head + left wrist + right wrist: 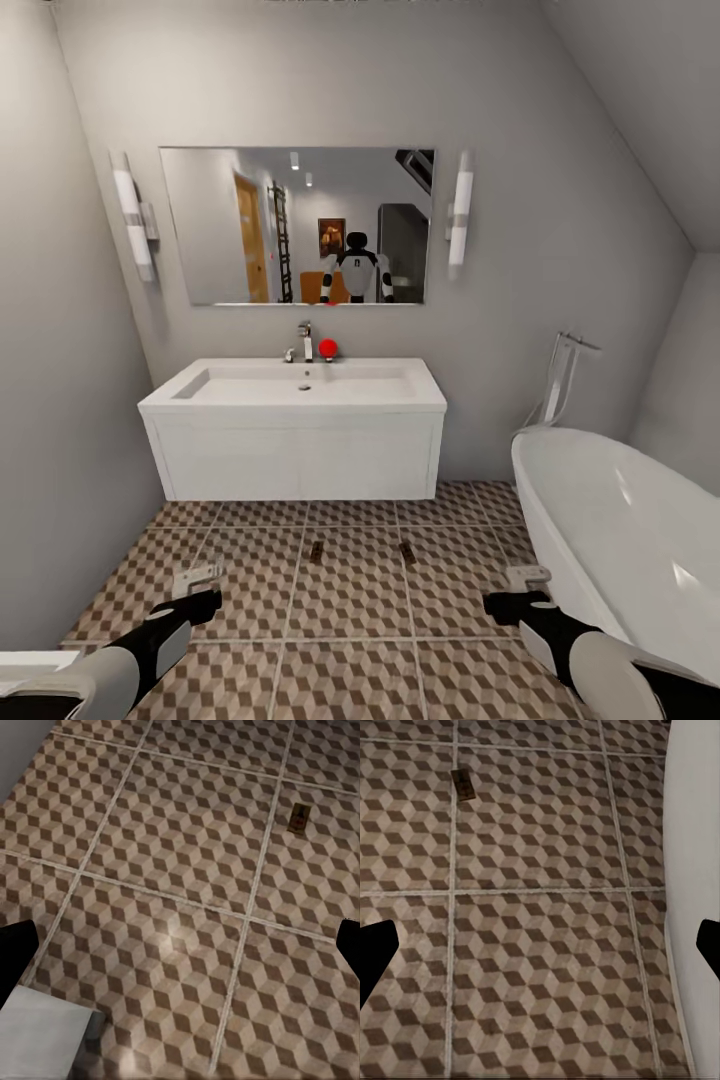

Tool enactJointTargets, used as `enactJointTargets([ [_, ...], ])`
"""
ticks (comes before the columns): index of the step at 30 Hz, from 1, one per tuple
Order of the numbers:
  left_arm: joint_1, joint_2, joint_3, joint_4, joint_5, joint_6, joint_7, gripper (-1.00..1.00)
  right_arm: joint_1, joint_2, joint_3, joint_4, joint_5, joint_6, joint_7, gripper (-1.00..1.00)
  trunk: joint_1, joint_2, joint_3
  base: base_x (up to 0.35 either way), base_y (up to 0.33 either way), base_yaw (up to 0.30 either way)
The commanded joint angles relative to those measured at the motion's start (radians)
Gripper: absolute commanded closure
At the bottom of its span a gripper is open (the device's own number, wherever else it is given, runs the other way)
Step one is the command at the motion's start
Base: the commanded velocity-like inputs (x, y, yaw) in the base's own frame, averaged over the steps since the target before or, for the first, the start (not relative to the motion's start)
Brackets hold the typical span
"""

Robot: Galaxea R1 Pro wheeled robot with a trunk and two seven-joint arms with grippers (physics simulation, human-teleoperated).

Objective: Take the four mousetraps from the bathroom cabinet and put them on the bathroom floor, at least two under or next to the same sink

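Two mousetraps lie flat on the bathroom floor (pixel 350 600) just in front of the sink (pixel 300 385): left mousetrap (pixel 316 551), right mousetrap (pixel 407 551), well apart. Left gripper (pixel 197 578) and right gripper (pixel 527 578) hover above tiles w/ fingers apart, both empty. Bathtub (pixel 620 520) is beside the right arm.

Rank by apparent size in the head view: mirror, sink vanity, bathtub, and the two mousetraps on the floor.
1. Bathtub, though cropped and nearest the camera, so unsure against the next two.
2. Sink vanity.
3. Mirror.
4. Left mousetrap and right mousetrap: alike, both tiny.
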Motion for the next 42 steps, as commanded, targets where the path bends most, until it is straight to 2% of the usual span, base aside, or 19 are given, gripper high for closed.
enactJointTargets([
  [1, 0.0, -0.001, -0.007, 0.008, 0.008, -0.002, 0.002, -1.0, 0.006, -0.001, -0.008, 0.003, 0.01, -0.007, -0.004, -1.0, -0.004, 0.007, 0.002, 0.0, 0.0, 0.0],
  [21, 0.012, -0.025, -0.007, 0.046, 0.009, 0.0, 0.002, -1.0, 0.144, -0.005, -0.01, 0.003, 0.008, -0.01, -0.01, -1.0, -0.081, 0.147, 0.065, 0.0, 0.0, 0.0],
  [27, 0.022, -0.027, -0.007, 0.048, 0.011, 0.0, 0.002, -1.0, 0.217, -0.023, -0.011, 0.003, 0.007, -0.01, -0.028, -1.0, -0.104, 0.189, 0.084, 0.0, 0.0, 0.0],
  [34, 0.088, -0.026, -0.007, 0.049, 0.013, 0.0, 0.002, -1.0, 0.308, -0.034, -0.013, 0.003, 0.005, -0.012, -0.034, -1.0, -0.13, 0.238, 0.106, 0.0, 0.0, 0.0],
  [42, 0.153, -0.028, -0.007, 0.049, 0.013, 0.003, 0.002, -1.0, 0.364, -0.036, -0.013, 0.003, 0.004, -0.013, -0.034, -1.0, -0.161, 0.294, 0.131, 0.0, 0.0, 0.0],
])
